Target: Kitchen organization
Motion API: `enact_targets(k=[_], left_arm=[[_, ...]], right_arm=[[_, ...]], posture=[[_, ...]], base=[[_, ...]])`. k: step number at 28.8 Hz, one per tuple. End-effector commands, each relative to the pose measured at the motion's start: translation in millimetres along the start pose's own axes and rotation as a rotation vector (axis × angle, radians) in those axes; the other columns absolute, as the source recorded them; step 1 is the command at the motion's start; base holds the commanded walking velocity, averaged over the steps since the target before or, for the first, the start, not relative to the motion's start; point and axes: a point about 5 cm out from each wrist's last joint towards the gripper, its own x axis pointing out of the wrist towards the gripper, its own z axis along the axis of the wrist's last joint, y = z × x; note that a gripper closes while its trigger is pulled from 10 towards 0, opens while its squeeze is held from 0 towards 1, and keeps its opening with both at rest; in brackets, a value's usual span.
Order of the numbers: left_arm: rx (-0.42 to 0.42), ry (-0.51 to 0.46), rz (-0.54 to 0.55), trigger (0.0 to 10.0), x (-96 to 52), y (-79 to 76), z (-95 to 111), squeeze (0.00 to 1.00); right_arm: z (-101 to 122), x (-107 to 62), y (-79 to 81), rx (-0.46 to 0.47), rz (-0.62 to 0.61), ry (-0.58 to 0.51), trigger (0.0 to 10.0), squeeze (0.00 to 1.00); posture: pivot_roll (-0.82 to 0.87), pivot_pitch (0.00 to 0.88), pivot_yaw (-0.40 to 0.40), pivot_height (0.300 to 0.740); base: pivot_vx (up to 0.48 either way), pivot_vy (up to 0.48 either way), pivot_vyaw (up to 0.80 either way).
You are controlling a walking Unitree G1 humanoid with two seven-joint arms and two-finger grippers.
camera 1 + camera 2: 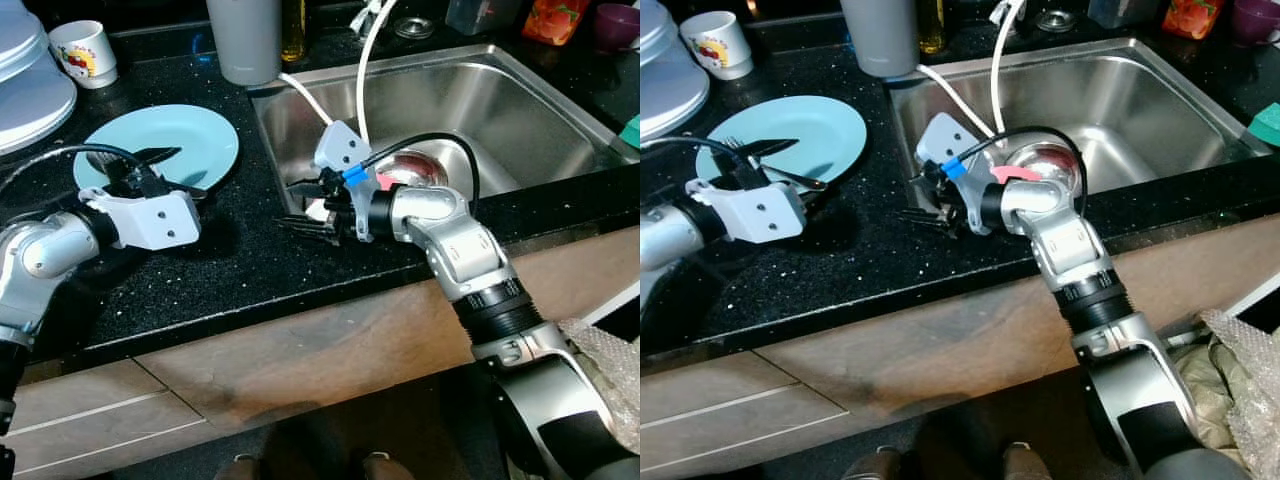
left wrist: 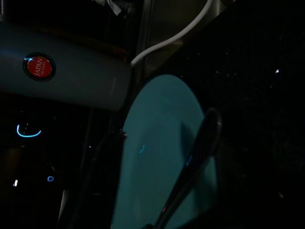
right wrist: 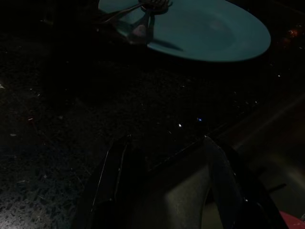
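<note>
Where dark, fork (image 3: 143,19) tines blurred

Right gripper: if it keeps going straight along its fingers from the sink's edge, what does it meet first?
The right gripper points across bare black countertop toward the teal plate. The plate's near rim looks like first contact, with cutlery behind it, though depth is unclear in the dark wrist view.

You've got a glossy black speckled stone-look countertop (image 1: 250,260), a brushed stainless steel sink (image 1: 480,110), a smooth glossy light-blue plate (image 1: 200,140), and a matte wood-grain cabinet front (image 1: 300,360) below.
</note>
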Motion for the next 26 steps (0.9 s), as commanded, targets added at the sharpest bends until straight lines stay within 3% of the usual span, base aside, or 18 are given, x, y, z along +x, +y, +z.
enact_targets(k=[1, 26], left_arm=[[0.01, -0.003, -0.012, 0.0, 0.8, -2.8, -0.9, 0.0], [-0.012, -0.031, -0.041, 0.0, 5.6, -7.7, -0.3, 0.0]], right_arm=[[1.0, 2.5, 1.2, -0.018, 0.014, 0.006, 10.0, 0.0], [-0.3, 2.2, -0.7, -0.024, 0.008, 0.017, 10.0, 0.0]], posture=[[0.05, 0.163, 0.011, 0.74], [0.05, 0.164, 0.015, 0.74]], base=[[0.0, 0.0, 0.0], [0.0, 0.0, 0.0]])
